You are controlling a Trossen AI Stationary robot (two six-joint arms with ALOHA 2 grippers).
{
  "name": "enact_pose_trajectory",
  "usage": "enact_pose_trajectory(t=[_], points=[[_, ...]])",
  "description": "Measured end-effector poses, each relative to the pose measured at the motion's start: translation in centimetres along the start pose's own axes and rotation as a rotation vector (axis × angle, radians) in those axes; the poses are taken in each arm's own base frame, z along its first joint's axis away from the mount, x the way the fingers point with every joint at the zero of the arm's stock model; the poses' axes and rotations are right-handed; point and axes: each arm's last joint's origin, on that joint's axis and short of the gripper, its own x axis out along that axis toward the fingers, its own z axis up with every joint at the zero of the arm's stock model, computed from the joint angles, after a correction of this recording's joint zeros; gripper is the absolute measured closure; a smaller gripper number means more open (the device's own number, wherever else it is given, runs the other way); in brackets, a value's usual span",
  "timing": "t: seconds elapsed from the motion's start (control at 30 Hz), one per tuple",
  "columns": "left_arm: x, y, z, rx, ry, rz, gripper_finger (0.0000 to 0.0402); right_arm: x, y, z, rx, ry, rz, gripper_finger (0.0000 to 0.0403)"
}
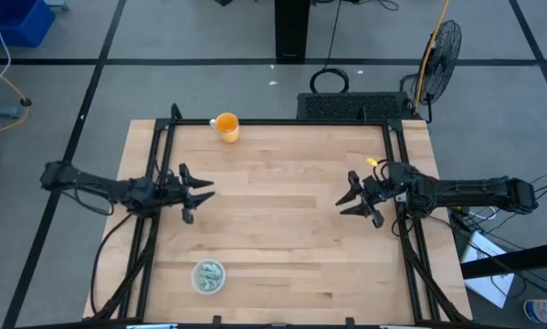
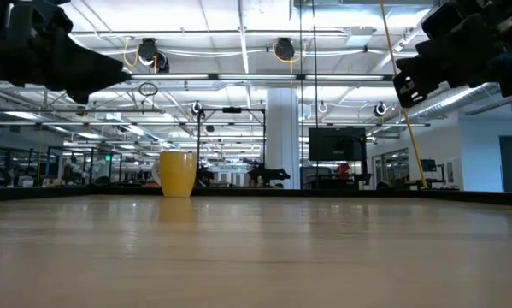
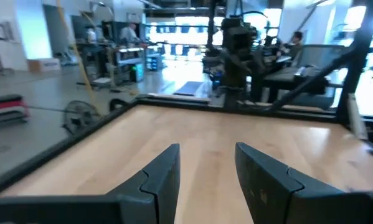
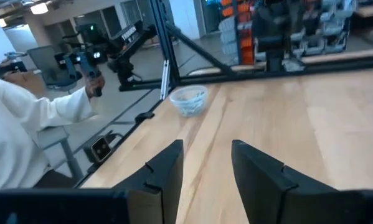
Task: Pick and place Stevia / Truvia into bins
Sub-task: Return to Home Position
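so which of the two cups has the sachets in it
The clear plastic cup near the bottom edge in the high view: green-and-white sachets lie inside. The yellow cup at the top edge shows none.

A yellow round mug (image 2: 178, 174) is standing upright near the far edge of the pale wooden table (image 2: 256, 248), at about 11 o'clock. The dark left arm (image 2: 46, 47) is hanging above at 10 o'clock, the dark right arm (image 2: 465, 43) at 2 o'clock.
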Motion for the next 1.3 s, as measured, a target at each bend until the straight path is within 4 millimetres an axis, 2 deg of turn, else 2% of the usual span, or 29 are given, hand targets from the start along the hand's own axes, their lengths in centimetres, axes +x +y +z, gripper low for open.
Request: enact_pose_trajectory(t=[0.13,0.43,0.7,0.97,1.07,1.3], points=[[0.1,0.3,0.6,0.04,-0.018,0.018,0.0243,0.0,0.1,-0.2,0.009,0.023,0.04,0.0273],[-0.5,0.7,1.3,0.053,-0.081,0.013,0.0243,-0.9,0.7,0.2,-0.089,-0.033,0.049,0.0273],[-2.1,1.2,1.8,0.041,-0.158,-0.011,0.0243,-2.0,0.5,-2.0,-0.007,-0.067,0.013,0.0273],[-2.6,1.2,3.4,0.043,-0.144,-0.047,0.0243,-2.9,0.7,-1.2,-0.049,-0.171,-0.005,0.0273],[-2.8,1.2,4.2,0.045,-0.176,-0.045,0.0243,-3.0,0.5,-1.1,-0.06,-0.194,-0.073,0.0273],[-2.0,1.0,1.3,-0.019,-0.079,-0.076,0.0243,-3.0,-0.2,-1.7,0.043,-0.166,-0.236,0.0273]])
